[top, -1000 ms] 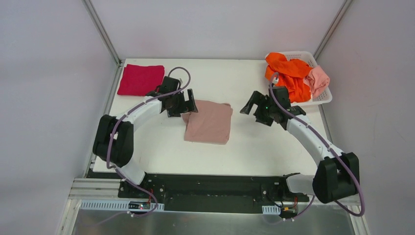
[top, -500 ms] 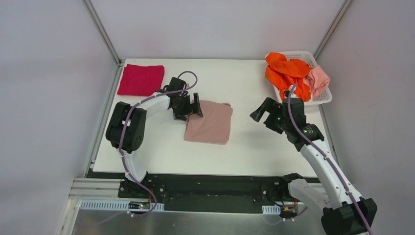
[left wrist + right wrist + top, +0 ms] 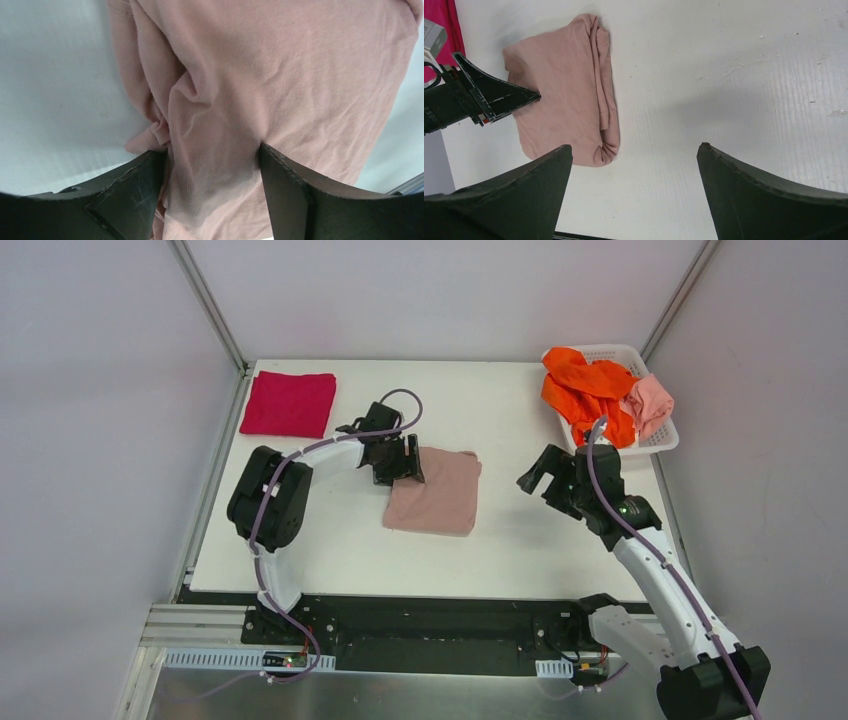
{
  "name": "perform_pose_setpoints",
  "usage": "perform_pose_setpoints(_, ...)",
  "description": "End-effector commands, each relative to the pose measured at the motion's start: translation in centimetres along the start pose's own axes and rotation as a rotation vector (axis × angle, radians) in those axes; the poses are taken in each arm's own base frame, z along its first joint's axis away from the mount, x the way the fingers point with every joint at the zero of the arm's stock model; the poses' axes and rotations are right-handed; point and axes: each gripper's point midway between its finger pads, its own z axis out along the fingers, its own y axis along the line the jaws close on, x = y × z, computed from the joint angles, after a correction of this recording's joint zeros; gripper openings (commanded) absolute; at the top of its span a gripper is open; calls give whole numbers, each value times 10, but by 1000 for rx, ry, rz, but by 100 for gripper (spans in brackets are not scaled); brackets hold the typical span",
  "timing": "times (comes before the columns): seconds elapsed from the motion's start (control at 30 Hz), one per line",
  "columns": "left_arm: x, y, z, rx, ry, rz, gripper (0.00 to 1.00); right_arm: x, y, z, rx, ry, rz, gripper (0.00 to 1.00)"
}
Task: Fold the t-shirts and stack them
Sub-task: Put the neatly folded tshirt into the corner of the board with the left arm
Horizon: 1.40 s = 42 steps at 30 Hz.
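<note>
Pink t-shirt (image 3: 437, 497): folded, under left pincer (image 3: 212, 156), grip unclear; crimson one (image 3: 288, 403) folded beyond; owed orange one (image 3: 585, 390), salmon one (image 3: 651, 405) behind released right pincer (image 3: 634, 150).

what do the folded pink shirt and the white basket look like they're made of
Dusty-pink shirt: soft knit cloth, probably cotton jersey, matte; fine ribbed weave and limp wrinkles show. Basket: likely rigid white plastic, judging by its lattice walls; too small to judge the finish.
</note>
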Motion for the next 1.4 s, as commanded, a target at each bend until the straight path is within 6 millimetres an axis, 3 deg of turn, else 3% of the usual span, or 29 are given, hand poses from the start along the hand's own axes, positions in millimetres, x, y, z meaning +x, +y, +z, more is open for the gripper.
perform_pose_setpoints(0.0,42,20,30,-109,115,-24,65,-6,-9,-5,35,-45,-16,100)
perform_pose_setpoints(0.27,62,23,51,-293,132,42,43,-9,-21,-6,89,-78,-21,100)
perform_pose_setpoints(0.33,64,25,53,-345,125,75,33,-10,-23,-6,100,-90,-24,100)
perform_pose_setpoints(0.43,63,29,54,-410,121,109,0,-12,-27,-8,115,-109,-24,100)
perform_pose_setpoints(0.47,59,30,54,-426,109,123,0,-13,-29,-8,121,-114,-25,100)
perform_pose_setpoints(0.53,46,32,44,-469,74,165,0,-14,-31,-9,129,-122,-29,100)
perform_pose_setpoints(0.73,-37,40,-34,-711,-205,359,0,-15,-35,-8,145,-130,-54,100)
perform_pose_setpoints(0.9,-89,52,-86,-841,-329,423,0,-16,-34,-8,137,-147,-46,100)
perform_pose_setpoints(1.0,-118,65,-99,-877,-344,457,0,-17,-32,-6,110,-165,-43,100)
perform_pose_setpoints(1.23,-186,120,-128,-971,-381,458,0,-22,-33,-8,107,-208,-44,100)
perform_pose_setpoints(1.37,-223,139,-148,-997,-427,450,0,-22,-29,-2,81,-213,-45,100)
